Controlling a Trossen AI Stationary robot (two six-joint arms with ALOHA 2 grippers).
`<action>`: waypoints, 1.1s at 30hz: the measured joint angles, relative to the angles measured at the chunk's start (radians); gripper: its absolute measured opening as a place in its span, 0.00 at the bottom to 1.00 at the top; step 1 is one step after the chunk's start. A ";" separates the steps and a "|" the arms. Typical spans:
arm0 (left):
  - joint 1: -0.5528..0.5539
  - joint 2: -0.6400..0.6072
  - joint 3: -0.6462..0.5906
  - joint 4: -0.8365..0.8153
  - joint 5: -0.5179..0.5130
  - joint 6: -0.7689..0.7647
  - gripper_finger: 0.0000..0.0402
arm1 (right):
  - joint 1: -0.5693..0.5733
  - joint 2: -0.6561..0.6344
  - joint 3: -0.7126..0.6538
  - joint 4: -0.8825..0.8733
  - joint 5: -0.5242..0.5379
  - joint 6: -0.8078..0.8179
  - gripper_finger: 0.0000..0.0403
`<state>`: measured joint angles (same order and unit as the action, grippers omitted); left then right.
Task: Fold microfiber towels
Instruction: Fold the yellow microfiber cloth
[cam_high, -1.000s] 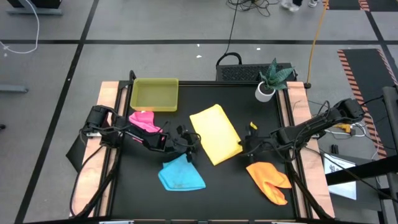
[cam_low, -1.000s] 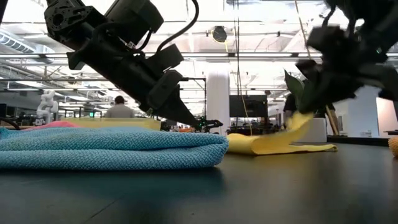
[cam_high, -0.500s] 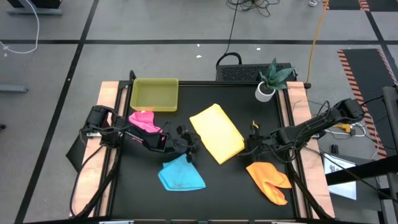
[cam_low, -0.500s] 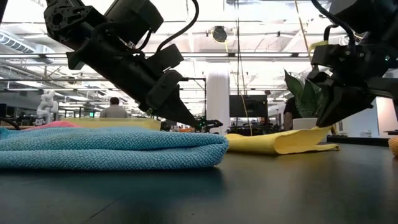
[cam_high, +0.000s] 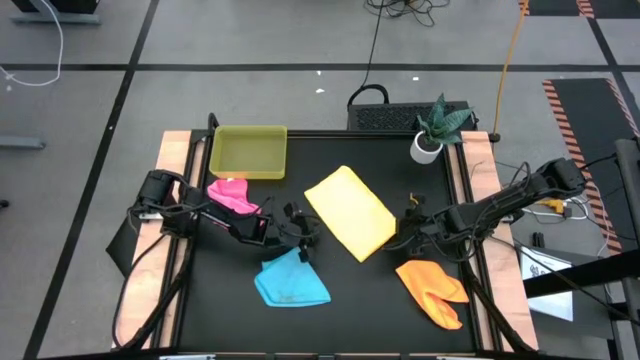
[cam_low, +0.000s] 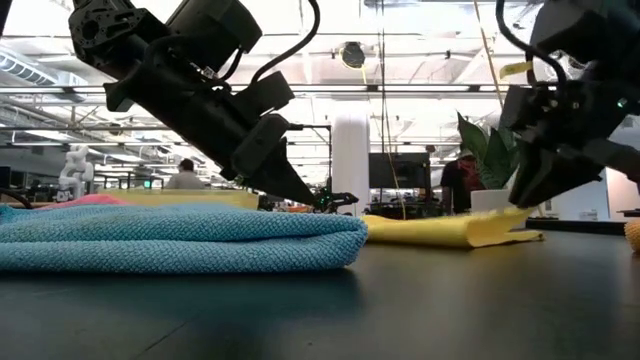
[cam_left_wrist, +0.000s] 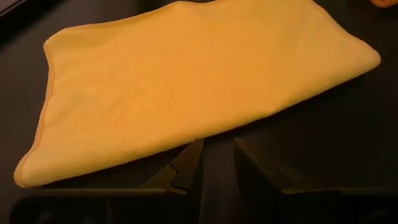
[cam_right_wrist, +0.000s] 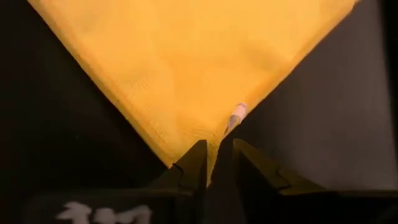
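One yellow towel (cam_high: 349, 212) mid-frame, corner between narrowly parted right gripper (cam_high: 408, 226) fingers; grip unclear.

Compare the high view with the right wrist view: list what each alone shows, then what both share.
Only the high view shows the tray, pink towel, blue towel, orange towel, potted plant and left gripper. Only the right wrist view shows the small white tag near the yellow towel's corner, which lies between the right gripper's slightly parted fingers. Both show the yellow towel on the black table.
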<state>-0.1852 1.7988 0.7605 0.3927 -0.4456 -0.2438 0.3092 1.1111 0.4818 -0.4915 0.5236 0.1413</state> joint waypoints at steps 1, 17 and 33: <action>0.000 0.000 0.000 0.000 0.000 0.000 0.23 | 0.000 0.000 -0.015 0.013 -0.001 0.008 0.18; 0.000 0.000 0.000 0.121 0.072 0.034 0.23 | 0.000 0.000 -0.036 0.091 0.111 0.037 0.36; 0.096 0.288 0.274 0.187 0.193 0.102 0.23 | -0.024 0.015 -0.037 0.300 -0.060 0.105 0.23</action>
<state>-0.0892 2.0869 1.0344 0.5796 -0.2527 -0.1413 0.2851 1.1261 0.4448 -0.1912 0.4636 0.2460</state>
